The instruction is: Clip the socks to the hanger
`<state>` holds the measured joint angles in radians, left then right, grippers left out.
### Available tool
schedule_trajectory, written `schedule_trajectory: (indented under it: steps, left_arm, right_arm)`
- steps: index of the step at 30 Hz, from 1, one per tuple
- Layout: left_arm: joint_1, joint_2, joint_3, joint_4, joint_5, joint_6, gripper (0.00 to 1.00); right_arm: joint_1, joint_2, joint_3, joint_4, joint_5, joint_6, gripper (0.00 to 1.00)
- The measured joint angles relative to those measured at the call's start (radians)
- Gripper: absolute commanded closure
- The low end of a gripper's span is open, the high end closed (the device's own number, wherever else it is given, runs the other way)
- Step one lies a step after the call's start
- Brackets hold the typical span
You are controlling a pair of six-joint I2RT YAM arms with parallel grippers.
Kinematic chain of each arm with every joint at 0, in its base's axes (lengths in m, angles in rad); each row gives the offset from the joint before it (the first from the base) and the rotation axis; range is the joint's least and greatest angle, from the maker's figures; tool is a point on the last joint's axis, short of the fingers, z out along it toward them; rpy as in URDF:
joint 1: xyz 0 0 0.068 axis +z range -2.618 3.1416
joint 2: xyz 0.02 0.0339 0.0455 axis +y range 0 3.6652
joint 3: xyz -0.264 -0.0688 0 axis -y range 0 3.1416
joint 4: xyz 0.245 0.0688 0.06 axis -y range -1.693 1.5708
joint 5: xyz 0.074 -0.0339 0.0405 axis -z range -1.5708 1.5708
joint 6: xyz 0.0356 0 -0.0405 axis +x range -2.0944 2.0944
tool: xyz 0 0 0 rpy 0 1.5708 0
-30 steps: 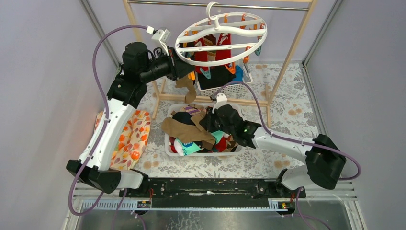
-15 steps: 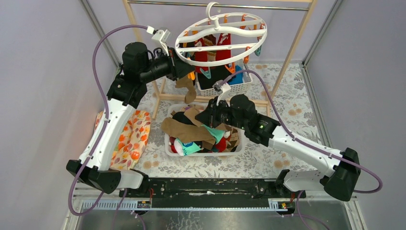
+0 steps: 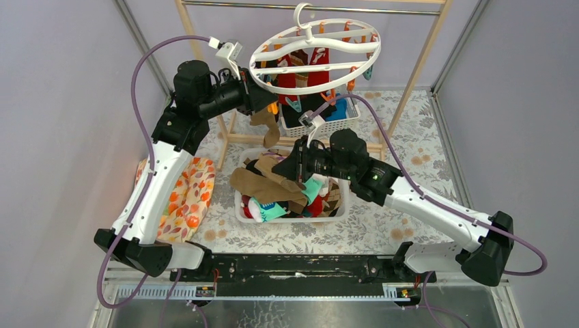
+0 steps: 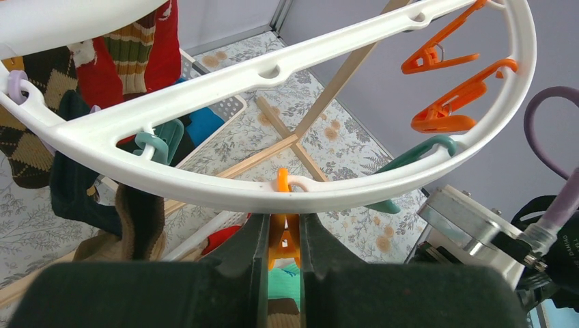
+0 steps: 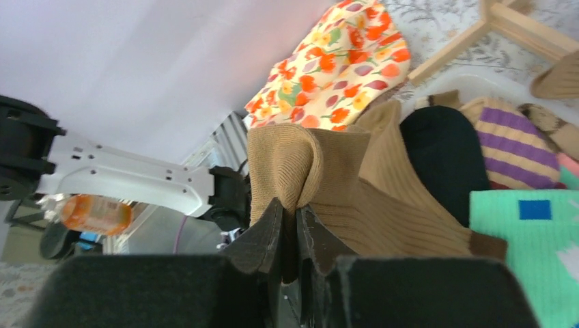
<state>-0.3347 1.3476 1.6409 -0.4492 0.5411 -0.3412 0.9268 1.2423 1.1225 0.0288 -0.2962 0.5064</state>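
The hanger [image 4: 205,195] hangs by its hook from the rail [image 3: 307,7] at the back of the tabletop [image 3: 410,157]; several socks are already pegged under it, among them a red one [image 4: 102,78], an argyle one [image 4: 27,154] and a dark green one [image 4: 72,184]. The left gripper [image 4: 282,239] is raised to the near rim of the ring; its fingers are closed on an orange clip [image 4: 283,225] that dangles from the rim just above them. Two more orange clips [image 4: 447,113] and a teal one [image 4: 410,160] hang further round the ring.

The rest of the socks lie heaped in a white basket [image 3: 287,219] in the middle of the tabletop; a black one [image 5: 444,150], a purple-striped one [image 5: 509,140] and a mint-green one [image 5: 532,219] show in the right wrist view. The right gripper [image 5: 295,225] is over this basket, closed on a fold of a tan sock [image 5: 287,164]; the pinched end stands up above the fingers while the rest trails down onto the pile. A floral cloth [image 3: 188,198] lies left of the basket; a second white basket [image 3: 321,126] sits under the hanger.
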Motion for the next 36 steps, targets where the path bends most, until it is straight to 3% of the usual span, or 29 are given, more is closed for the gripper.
schedule_trajectory:
  steps: [7,15,19,23,24,26,29,32,36]
  left_arm:
    - [0.000,-0.001,0.000,0.000,0.000,0.001,1.00]
    - [0.000,-0.001,0.000,0.000,0.000,0.001,1.00]
    - [0.000,-0.001,0.000,0.000,0.000,0.001,1.00]
    - [0.000,-0.002,0.000,-0.001,0.000,0.001,1.00]
    - [0.000,-0.002,0.000,-0.001,0.000,0.002,1.00]
    - [0.000,-0.002,0.000,-0.001,0.000,0.003,1.00]
    - [0.000,-0.003,0.000,-0.002,0.000,0.008,1.00]
    - [0.000,-0.003,0.000,-0.002,0.000,0.012,1.00]
    - [0.000,-0.003,0.000,-0.005,0.001,0.018,1.00]
  right_arm:
    - [-0.010,-0.080,0.011,-0.140,0.173,-0.121,1.00]
    - [-0.032,-0.144,0.157,-0.241,0.339,-0.343,1.00]
    - [-0.028,-0.080,0.162,-0.237,0.332,-0.382,1.00]
    - [0.043,0.082,0.113,-0.172,0.326,-0.372,0.99]
    - [0.068,0.119,0.107,-0.166,0.318,-0.369,0.94]
    - [0.147,0.228,0.103,-0.151,0.295,-0.356,0.68]
    - [0.234,0.333,0.103,-0.150,0.253,-0.325,0.39]
    - [0.278,0.355,0.076,-0.127,0.237,-0.264,0.22]
    - [0.269,0.258,-0.008,-0.069,0.324,-0.160,0.01]
